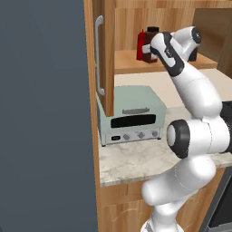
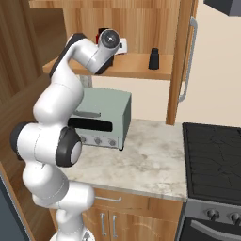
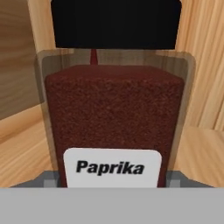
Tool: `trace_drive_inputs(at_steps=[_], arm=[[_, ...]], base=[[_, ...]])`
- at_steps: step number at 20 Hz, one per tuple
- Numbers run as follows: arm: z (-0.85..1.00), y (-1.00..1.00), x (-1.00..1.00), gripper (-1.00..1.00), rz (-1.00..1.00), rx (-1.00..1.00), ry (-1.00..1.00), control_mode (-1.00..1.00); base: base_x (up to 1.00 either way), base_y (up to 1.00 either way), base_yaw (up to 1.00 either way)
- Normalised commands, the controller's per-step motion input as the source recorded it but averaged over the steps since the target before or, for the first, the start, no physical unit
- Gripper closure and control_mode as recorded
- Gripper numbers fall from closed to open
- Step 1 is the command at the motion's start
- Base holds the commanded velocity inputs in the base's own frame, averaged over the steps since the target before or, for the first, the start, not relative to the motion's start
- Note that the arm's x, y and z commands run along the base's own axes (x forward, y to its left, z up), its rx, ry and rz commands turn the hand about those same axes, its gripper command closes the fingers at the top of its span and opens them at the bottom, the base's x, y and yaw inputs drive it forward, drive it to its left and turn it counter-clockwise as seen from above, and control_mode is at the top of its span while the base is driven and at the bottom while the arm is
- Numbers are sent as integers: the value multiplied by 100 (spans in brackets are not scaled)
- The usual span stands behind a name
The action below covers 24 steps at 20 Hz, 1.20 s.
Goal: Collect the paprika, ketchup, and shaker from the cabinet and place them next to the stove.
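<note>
The paprika (image 3: 113, 113), a squarish jar of red-brown powder with a black cap and a white label, stands upright on the cabinet shelf (image 2: 134, 69). My gripper (image 3: 113, 179) reaches into the cabinet and is shut on the jar low down, with grey fingertips (image 3: 49, 178) against both its sides. From the left base view the hand (image 1: 158, 47) covers most of the paprika (image 1: 152, 31). The red ketchup (image 1: 141, 43) stands just left of it. Further right on the shelf stands the small dark shaker (image 2: 154, 59). The black stove (image 2: 212, 160) lies at the right.
The open cabinet door (image 1: 108, 54) with its grey bar handle (image 1: 99, 54) juts out left of the arm. A pale green toaster oven (image 2: 106, 115) sits under the shelf. Marbled counter (image 2: 150, 164) stretches between it and the stove.
</note>
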Motion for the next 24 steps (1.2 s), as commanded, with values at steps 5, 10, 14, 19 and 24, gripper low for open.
trace_drive_inputs(at_steps=[5,10,14,19,24], arm=[[0,13,5,100,0,-1,2,-100],[0,0,0,100,0,0,0,-100],[-1,0,-30,100,-1,0,-4,-100],[-2,-3,-93,100,-9,0,-13,-100],[-1,-17,-90,100,-26,0,2,-100]], base=[[0,0,0],[0,0,0],[0,0,0],[0,0,0],[0,0,0]])
